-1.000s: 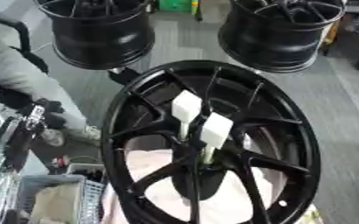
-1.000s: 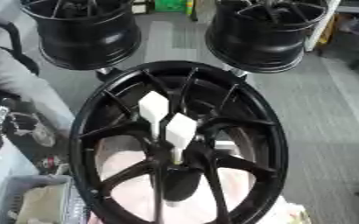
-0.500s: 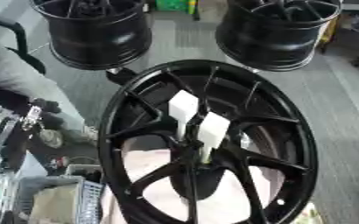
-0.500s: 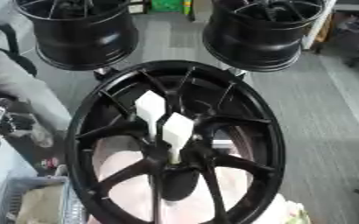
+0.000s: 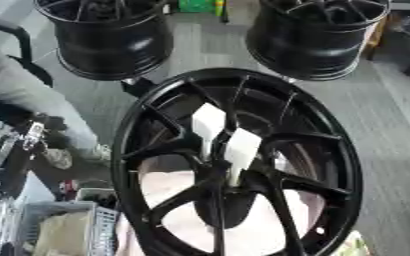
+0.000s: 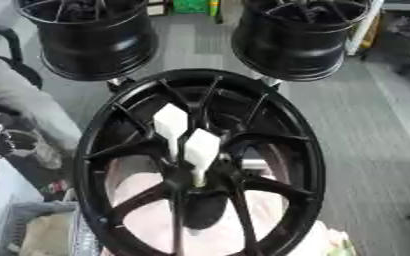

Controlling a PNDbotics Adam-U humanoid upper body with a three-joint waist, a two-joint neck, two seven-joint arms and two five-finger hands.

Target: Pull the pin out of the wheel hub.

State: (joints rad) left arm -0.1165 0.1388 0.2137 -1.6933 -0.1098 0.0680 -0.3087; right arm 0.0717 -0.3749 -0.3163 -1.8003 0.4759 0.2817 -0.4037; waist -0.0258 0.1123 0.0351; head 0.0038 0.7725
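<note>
Nothing is gripping the pin (image 5: 242, 145). It sits at the centre of the wheel hub (image 5: 243, 75), where two white blocks stand side by side, each on a thin pale stem that runs down to where the black spokes meet. Left of the hub, at the frame edge, a dark, silver-jointed shape looks like the left hand (image 5: 35, 131), well clear of the rim; I cannot tell how its fingers are set. Behind the hub, two more black wheels (image 5: 112, 40) stand on the grey floor. Pink cloth (image 5: 169, 175) shows through the spokes.
</note>
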